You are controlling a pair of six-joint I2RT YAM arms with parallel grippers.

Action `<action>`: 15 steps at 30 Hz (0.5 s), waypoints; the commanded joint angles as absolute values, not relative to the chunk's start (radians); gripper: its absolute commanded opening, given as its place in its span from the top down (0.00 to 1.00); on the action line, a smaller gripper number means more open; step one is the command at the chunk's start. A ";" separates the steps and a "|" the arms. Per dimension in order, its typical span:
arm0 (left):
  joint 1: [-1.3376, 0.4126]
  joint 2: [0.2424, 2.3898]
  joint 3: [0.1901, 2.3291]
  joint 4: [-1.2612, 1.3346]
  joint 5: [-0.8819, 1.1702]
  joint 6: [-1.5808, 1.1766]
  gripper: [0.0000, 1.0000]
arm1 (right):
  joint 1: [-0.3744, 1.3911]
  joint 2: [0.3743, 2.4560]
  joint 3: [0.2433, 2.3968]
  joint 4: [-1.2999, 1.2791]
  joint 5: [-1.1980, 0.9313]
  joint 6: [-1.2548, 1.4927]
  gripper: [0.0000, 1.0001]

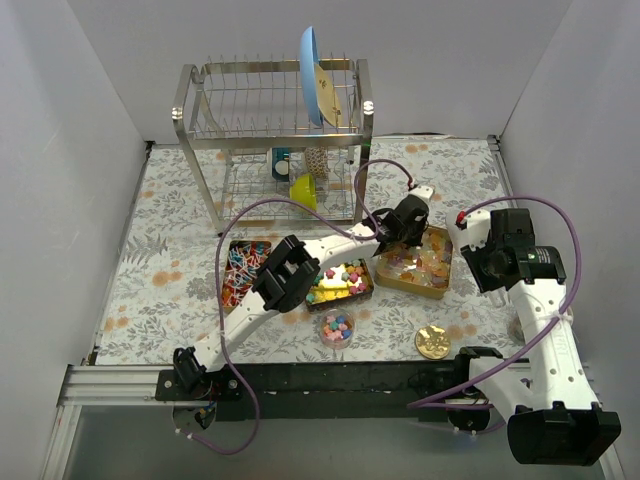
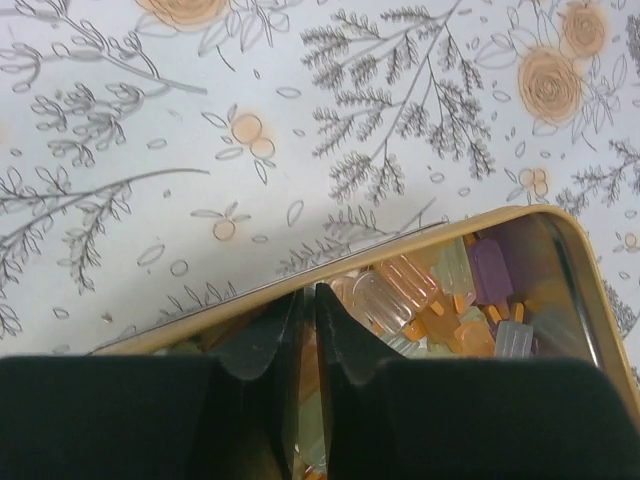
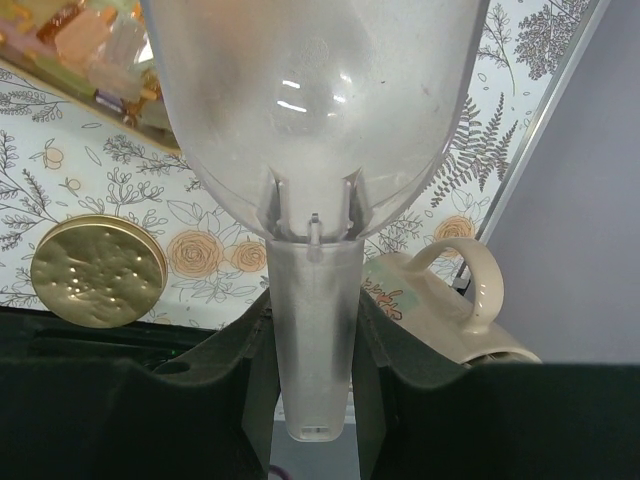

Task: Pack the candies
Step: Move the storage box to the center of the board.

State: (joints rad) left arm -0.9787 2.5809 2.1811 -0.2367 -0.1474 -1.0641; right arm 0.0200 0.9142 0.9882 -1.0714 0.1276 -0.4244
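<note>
- Left end effector [image 2: 305, 300]: I see the two fingers nearly together, with only a thin slit between them. I cannot tell whether a sweet is pinched in that slit. The tips point down into the gold tray [image 2: 400, 243], just inside its rim.
- Right end effector [image 3: 313, 310]: I see it clamped on the handle of a translucent scoop [image 3: 315, 120]. The scoop's bowl is close in front of the wrist camera. It is held above the table [image 1: 150, 290], to the right of the gold tray.
- Orange-yellow candies [image 2: 400, 290]: these lie loose in the gold tray, directly beside the left fingers.
- Pastel cube candies [image 1: 345, 278]: these fill the middle tray, which touches or sits just beside the left edge of the gold tray.
- Striped candies [image 1: 240, 270]: these fill the leftmost tray, partly hidden under the left arm.
- Small clear cup [image 1: 337, 326]: it stands in front of the middle tray and has a few pastel cubes inside.
- Round gold lid [image 1: 432, 342]: it lies flat on the table in front of the gold tray, apart from the cup.
- Cream mug [image 3: 450, 290]: it shows in the right wrist view below the scoop, near the right wall.
- Dish rack [image 1: 270, 120]: it stands at the far side of the table.
</note>
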 commanded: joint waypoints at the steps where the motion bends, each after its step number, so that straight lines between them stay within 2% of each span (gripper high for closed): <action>1: -0.946 2.569 2.266 -0.138 -0.183 -0.976 0.86 | 0.014 0.919 0.992 -1.029 0.118 -0.417 0.99; 2: -0.945 2.563 2.266 -0.115 -0.157 -0.947 0.80 | 0.014 0.923 1.002 -1.028 0.117 -0.416 0.99; 8: -0.942 2.426 2.175 -0.100 0.032 -0.845 0.60 | 0.012 0.951 1.049 -1.015 0.110 -0.414 0.99; 9: -0.943 2.398 2.128 -0.112 0.088 -0.842 0.53 | 0.011 0.956 1.063 -1.014 0.109 -0.414 0.99; 15: -0.950 2.119 1.915 -0.314 0.138 -0.873 0.46 | 0.011 0.956 1.081 -1.011 0.097 -0.413 0.99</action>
State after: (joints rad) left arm -0.9504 2.3959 2.0155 -0.1944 0.0753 -0.8772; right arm 0.0189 0.9627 1.0271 -1.0554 0.1204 -0.4221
